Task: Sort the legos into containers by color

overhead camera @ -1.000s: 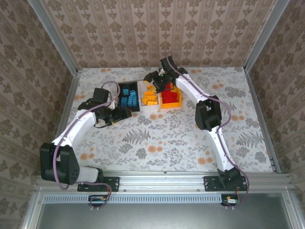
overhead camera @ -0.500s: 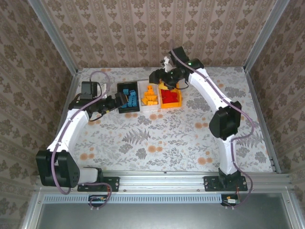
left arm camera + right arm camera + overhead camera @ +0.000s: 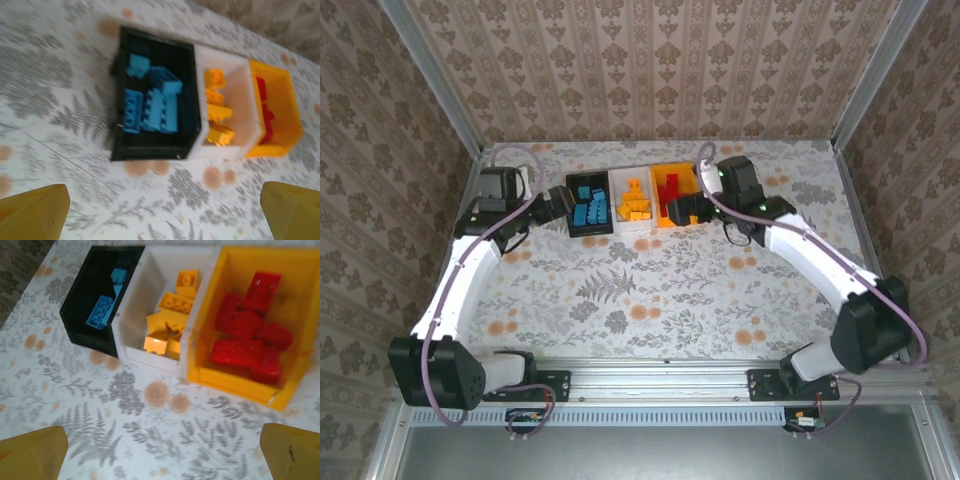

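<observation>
Fingers (image 3: pixel 30 212) on my left gripper (image 3: pixel 563 203) and right gripper (image 3: pixel 678 211) wide apart, nothing held, containers (image 3: pixel 131 320) row lying left-to-right, legos (image 3: pixel 240 352) sorted inside

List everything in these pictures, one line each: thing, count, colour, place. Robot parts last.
black plastic bin: one, black, left end of the joined row
white plastic bin: one, white, middle of the row
orange-yellow plastic bin: one, orange-yellow, right end of the row
small blue plastic bricks: about five, blue, in the black bin
small orange plastic bricks: about five, orange, in the white bin
small red plastic bricks: about six, red, in the orange-yellow bin
floral-patterned table: one, pale with orange flowers, under everything
left gripper: one, yellow fingers, open, empty, left of the black bin
right gripper: one, yellow fingers, open, empty, beside the orange-yellow bin
</observation>
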